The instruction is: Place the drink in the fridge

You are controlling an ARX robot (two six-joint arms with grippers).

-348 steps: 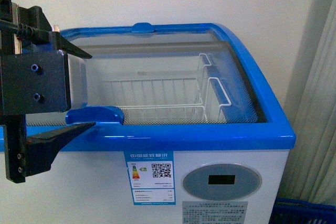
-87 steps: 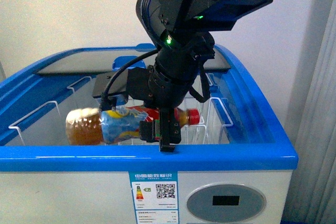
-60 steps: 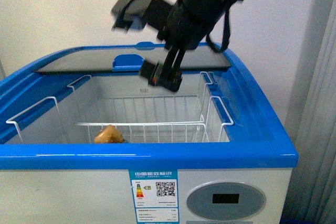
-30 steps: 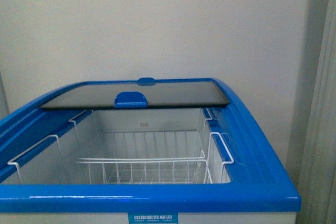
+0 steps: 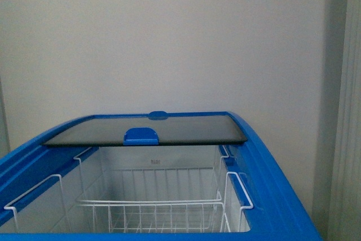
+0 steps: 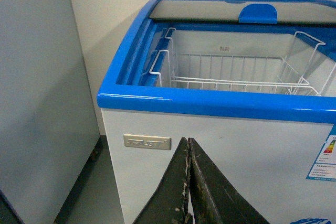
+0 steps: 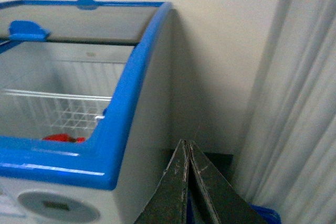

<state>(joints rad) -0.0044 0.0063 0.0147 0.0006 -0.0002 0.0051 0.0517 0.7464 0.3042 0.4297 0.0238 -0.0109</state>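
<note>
The fridge (image 5: 271, 184) is a white chest with a blue rim. Its dark glass lid (image 5: 146, 130) is slid to the back, leaving the white wire baskets (image 5: 163, 207) uncovered. Of the drink, only a red part (image 7: 63, 138) shows, low inside the fridge behind the front rim in the right wrist view; the other views hide it. My left gripper (image 6: 188, 140) is shut and empty in front of the fridge's (image 6: 210, 106) white front wall. My right gripper (image 7: 185, 141) is shut and empty beside the fridge's (image 7: 131, 103) right side. Neither arm shows in the front view.
A tall grey cabinet (image 6: 37, 103) stands close to the fridge's left side. A pale curtain (image 7: 294, 103) hangs to its right, with a blue crate (image 7: 262, 214) on the floor below. A plain wall stands behind.
The right arm held the bottle over the open fridge, let it drop into the basket, then lifted out of the front view. The front view has since risen, hiding the fridge's front.
</note>
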